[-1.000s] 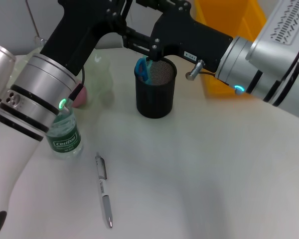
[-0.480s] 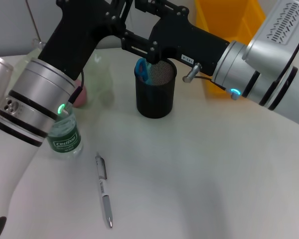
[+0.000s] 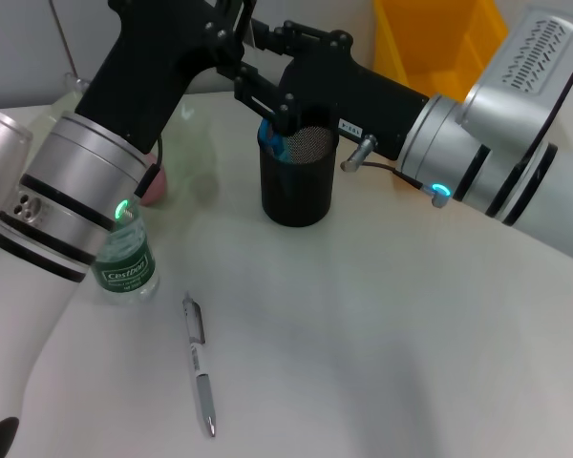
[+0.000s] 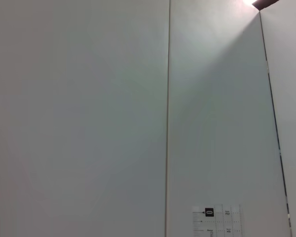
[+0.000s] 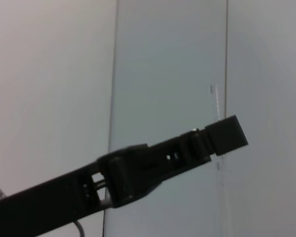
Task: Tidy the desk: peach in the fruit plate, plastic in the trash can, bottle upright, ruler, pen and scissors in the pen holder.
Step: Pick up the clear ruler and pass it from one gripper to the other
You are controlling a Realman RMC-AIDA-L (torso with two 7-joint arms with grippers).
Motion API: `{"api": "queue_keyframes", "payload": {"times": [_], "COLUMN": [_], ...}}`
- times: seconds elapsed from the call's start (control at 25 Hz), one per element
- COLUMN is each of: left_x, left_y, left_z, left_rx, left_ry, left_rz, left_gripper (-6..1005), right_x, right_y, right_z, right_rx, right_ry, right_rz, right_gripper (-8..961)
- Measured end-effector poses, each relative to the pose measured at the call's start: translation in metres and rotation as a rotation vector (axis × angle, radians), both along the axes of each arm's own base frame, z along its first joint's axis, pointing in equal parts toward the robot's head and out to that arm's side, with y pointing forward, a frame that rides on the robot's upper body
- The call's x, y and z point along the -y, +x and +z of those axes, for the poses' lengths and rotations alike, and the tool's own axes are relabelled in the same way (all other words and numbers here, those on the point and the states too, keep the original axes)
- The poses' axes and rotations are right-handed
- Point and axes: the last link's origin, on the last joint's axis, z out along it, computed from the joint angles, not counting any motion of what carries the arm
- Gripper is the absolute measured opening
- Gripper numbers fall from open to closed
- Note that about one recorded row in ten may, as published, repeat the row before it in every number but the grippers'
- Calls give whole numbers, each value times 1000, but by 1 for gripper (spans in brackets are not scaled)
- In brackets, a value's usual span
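Observation:
The black mesh pen holder stands mid-desk with the light blue scissors upright inside it at its left rim. My right gripper is high above the holder, pointing level toward my left gripper. High at the back, my left gripper is right next to it. The pen lies flat on the white desk near the front. Beside my left arm the bottle stands upright, its top hidden. A bit of the pink peach shows by the pale green fruit plate. I cannot make out the ruler.
The yellow trash can stands at the back right, behind my right arm. Both wrist views face a pale wall; a black bar crosses the right wrist view, and a small label shows in the left one.
My right arm has slid leftward, its gripper lowering slightly and staying close to my left gripper. The left arm, pen and bottle have not moved.

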Motion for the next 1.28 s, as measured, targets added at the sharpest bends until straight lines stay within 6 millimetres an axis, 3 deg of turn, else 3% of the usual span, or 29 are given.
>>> {"api": "queue_keyframes", "payload": {"times": [0.32, 0.56, 0.76, 1.28], "left_x": [1, 1, 0, -1], "left_y": [1, 0, 0, -3], "left_z": [-1, -2, -2, -2], "left_rx": [-1, -5, -5, -9], "left_ry": [-1, -4, -4, -5], "left_rz": [-3, -1, 2, 12], "left_gripper": [400, 401, 401, 401], "right_x": [-1, -1, 0, -2], "right_y": [0, -1, -3, -3], "right_z": [-1, -4, -5, -5], "right_rx": [8, 24, 31, 39], "right_ry": [3, 7, 8, 16], "right_rz": [-8, 2, 11, -2], "right_gripper": [387, 378, 249, 215]}}
